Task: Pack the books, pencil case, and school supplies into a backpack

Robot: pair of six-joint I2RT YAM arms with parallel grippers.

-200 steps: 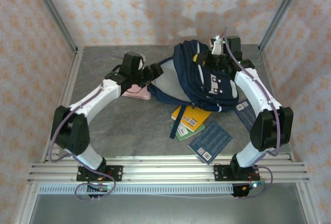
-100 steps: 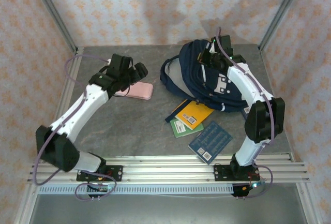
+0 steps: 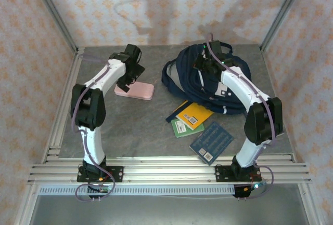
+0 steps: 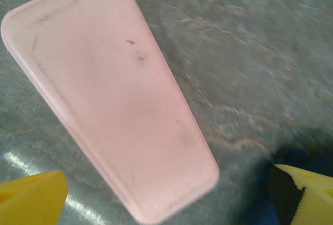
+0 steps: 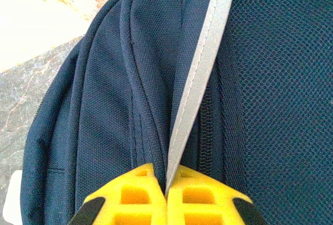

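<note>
Shows pink pencil case (image 3: 135, 90) upper left on table (image 3: 156, 126), under wide-apart left jaws, likely light, stiff, slick, best pinched across narrow width; right jaws clamped on grey stripe (image 5: 200, 74) of soft backpack (image 3: 182, 77), upper right.

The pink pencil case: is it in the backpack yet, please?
Out. The pencil case lies flat on the table, apart from the backpack.

Navy backpack (image 5: 93, 105), pale grey stripe. Pink pencil case (image 4: 104, 95), dark scuffs. Also orange-yellow book (image 3: 195, 115), green book (image 3: 181, 129), dark blue book (image 3: 210, 142), label seemingly white. Grey marbled table (image 3: 135, 126).
</note>
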